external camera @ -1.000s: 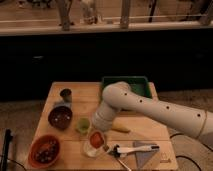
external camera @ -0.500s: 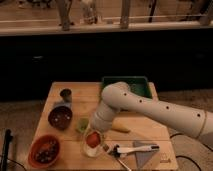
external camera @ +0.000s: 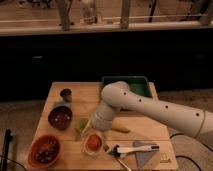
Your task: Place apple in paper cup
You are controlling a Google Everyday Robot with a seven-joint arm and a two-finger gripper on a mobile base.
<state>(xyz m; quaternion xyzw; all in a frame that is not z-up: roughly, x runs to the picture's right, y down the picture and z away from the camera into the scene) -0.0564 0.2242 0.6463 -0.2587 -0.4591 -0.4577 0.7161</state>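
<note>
**Gripper point(external camera: 98, 131) low over the paper cup point(external camera: 85, 148), apple point(external camera: 93, 143) in its mouth**

Your gripper hangs at the front middle of the wooden table point(external camera: 80, 89), pointing down from the thick white wrist above it. From this view you cannot tell whether it is open or closed, nor whether it touches the fruit; the wrist hides that part.

Directly under it, at 6 o'clock, you see the apple, orange-red and round, sitting inside the white rim of the paper cup. The cup stands upright near the table's front edge.

Working outward from the cup:
- At 11 o'clock, just beside it, lies a pale green cup point(external camera: 81, 125).
- At 2 o'clock, near it, lies an elongated yellow item point(external camera: 120, 129), partly under the arm.
- At 3 o'clock, a white-handled tool point(external camera: 134, 148) lies across a grey triangular cloth point(external camera: 146, 157).
- At 9 o'clock, by the front left corner, sits an orange bowl point(external camera: 44, 150) with dark contents.
- At 10 o'clock, a dark bowl point(external camera: 60, 117).
- Farther at 11 o'clock, near the back left, a small grey metal cup point(external camera: 66, 94).
- At 1 o'clock, at the back edge, a green tray point(external camera: 137, 84), half covered by the arm's elbow.

Your arm point(external camera: 160, 114) enters from the right and bends over the table's middle.
</note>
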